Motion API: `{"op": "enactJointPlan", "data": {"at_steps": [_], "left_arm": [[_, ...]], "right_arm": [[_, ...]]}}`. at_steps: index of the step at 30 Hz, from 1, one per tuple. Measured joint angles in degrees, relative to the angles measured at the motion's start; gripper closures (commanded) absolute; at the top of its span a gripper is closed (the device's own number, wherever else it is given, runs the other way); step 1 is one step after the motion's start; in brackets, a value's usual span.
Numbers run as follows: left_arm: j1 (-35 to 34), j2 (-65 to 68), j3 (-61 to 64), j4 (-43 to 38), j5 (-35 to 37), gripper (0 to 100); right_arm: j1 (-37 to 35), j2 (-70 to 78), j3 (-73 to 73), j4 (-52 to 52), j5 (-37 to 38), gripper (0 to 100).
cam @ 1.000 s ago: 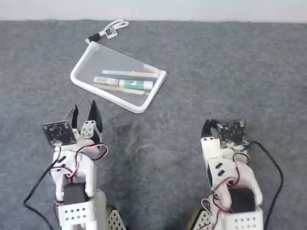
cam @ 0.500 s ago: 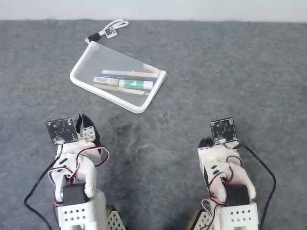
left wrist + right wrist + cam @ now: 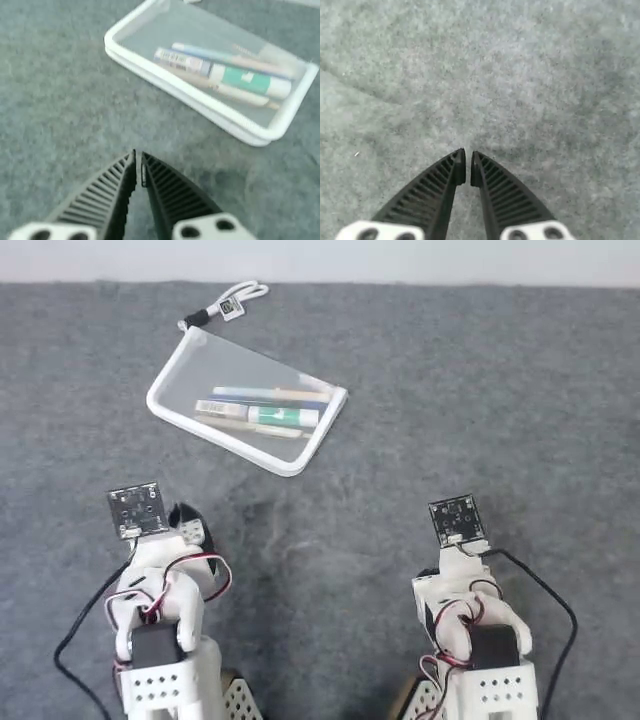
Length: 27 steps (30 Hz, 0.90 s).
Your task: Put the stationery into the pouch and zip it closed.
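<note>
A clear, white-edged pouch, apparently zipped, holds pens and a green-labelled tube on grey carpet, well apart from the left gripper and right gripper — both pinched together, empty — so the arms should simply park clear of it.

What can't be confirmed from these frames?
- zipper on the pouch: high view, too fine to tell if fully shut.
- pull cord: left wrist view, cut off at the frame edge.
- count of stationery: items overlap in both views.
</note>
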Motion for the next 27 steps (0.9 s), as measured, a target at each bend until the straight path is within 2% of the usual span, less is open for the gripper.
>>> {"op": "enactJointPlan", "data": {"at_steps": [9, 15, 23, 27], "left_arm": [[-0.26, 0.00, 0.00, 12.04, 0.00, 99], [-0.26, 0.00, 0.00, 15.03, 0.00, 99], [-8.53, 0.00, 0.00, 15.65, 0.26, 99], [-8.88, 0.00, 0.00, 15.65, 0.26, 99]], "right_arm": [[0.00, 0.00, 0.00, 0.00, 0.00, 98.9], [0.00, 0.00, 0.00, 0.00, 0.00, 98.9], [0.00, 0.00, 0.00, 0.00, 0.00, 98.9], [0.00, 0.00, 0.00, 0.00, 0.00, 98.9]]}}
